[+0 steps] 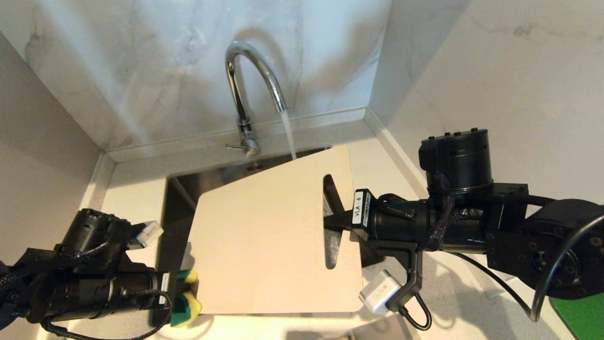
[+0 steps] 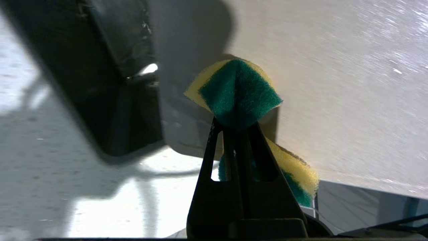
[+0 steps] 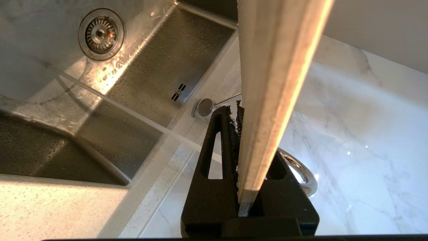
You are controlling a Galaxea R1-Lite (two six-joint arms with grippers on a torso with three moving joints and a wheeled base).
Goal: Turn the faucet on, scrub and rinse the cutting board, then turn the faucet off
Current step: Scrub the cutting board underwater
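The chrome faucet (image 1: 250,89) arches over the sink and water (image 1: 289,134) streams from its spout past the far edge of the cutting board (image 1: 264,231). The pale beige board is held tilted over the sink. My right gripper (image 1: 337,219) is shut on the board at its handle slot; in the right wrist view the board's edge (image 3: 271,100) runs between the black fingers (image 3: 214,157). My left gripper (image 1: 177,295) is shut on a yellow-and-green sponge (image 1: 186,302), squeezed in the left wrist view (image 2: 237,92), at the board's near left corner.
The steel sink (image 3: 140,87) with its drain (image 3: 101,33) lies below the board. The faucet's thin lever (image 1: 233,147) points left at its base. Marble walls close in behind and on both sides. A green item (image 1: 583,316) sits at the far right on the counter.
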